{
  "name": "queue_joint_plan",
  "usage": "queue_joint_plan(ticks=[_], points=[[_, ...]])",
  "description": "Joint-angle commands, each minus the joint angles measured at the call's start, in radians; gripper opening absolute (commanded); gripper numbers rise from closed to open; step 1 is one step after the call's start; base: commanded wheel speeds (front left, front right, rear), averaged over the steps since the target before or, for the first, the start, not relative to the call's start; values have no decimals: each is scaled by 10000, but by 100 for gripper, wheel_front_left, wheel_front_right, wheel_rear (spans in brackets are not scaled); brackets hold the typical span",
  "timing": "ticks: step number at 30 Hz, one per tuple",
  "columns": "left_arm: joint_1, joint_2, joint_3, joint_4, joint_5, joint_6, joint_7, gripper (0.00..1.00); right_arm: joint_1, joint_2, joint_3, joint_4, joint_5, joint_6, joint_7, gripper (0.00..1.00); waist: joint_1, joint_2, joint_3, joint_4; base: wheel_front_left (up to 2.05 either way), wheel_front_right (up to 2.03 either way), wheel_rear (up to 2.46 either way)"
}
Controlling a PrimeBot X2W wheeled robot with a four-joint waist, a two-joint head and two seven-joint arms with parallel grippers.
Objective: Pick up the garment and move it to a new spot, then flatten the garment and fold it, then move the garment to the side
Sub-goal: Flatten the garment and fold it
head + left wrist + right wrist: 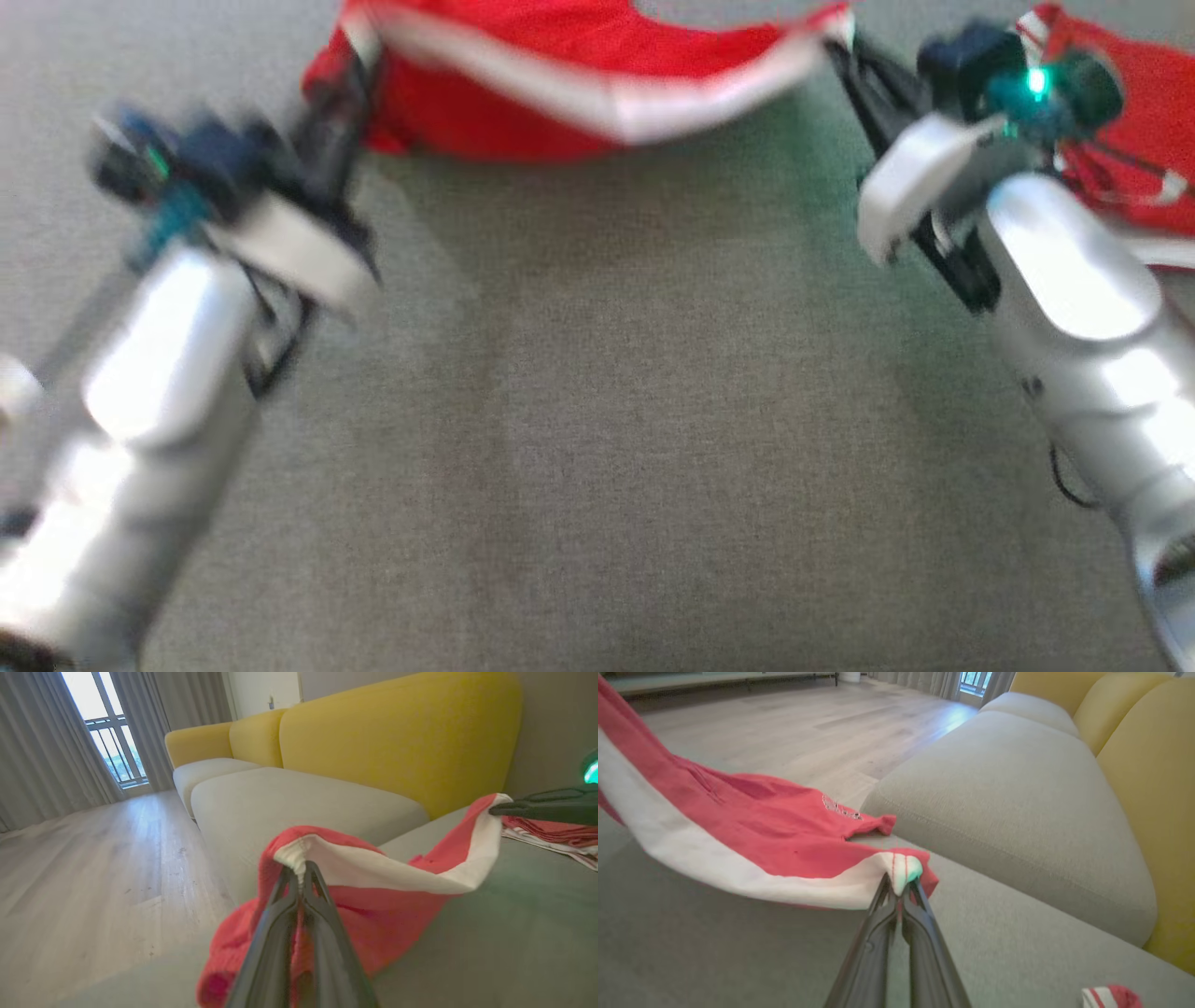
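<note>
Starting at the left: my left gripper sits above the far-left part of the grey cushion. The head view is smeary on that side, but the left wrist view makes it plain. Both fingers are pinched together on a bunched end of the white band of the red garment.

Moving toward the middle of the cushion, the garment is strung between the two arms. Its white band sags in a shallow curve above the cushion's far part, and the red body trails down onto the cushion beyond it.

Above the far-right part of the cushion, my right gripper is clamped on the other end of the band, jaws together with a little white knob of fabric poking past the tips.

Last thing over: a second red-and-white striped cloth lying folded in a flat stack on the cushion's far-right corner, just beyond that gripper, apart from the garment.
</note>
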Motion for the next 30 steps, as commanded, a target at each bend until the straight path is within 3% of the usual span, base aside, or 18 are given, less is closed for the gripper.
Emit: queue_joint_plan(ticks=[1,8,15,21,30], points=[[81,480,174,-527,-135,21,-50,0,124,-285,343,-379,425,67,106,0,1,0,-333,120,0,0,0],[2002,955,-386,-1401,-130,18,-51,0,1094,-1853,2093,-1649,2512,67,752,0,1,0,-1332,224,0,0,0],[3243,1225,-654,-2307,-198,275,13,0,1736,-3266,3005,-3120,3911,67,1411,0,1,0,-2135,149,0,0,0],[4388,1529,-839,-3635,-411,685,353,0,2603,-4376,3300,-4312,4748,67,2100,0,1,0,-2781,32,0,0,0],[6084,2102,-1185,-6102,-646,1479,1077,0,4723,-6280,2823,-6638,5996,67,3559,0,1,0,-3317,-97,0,0,0]])
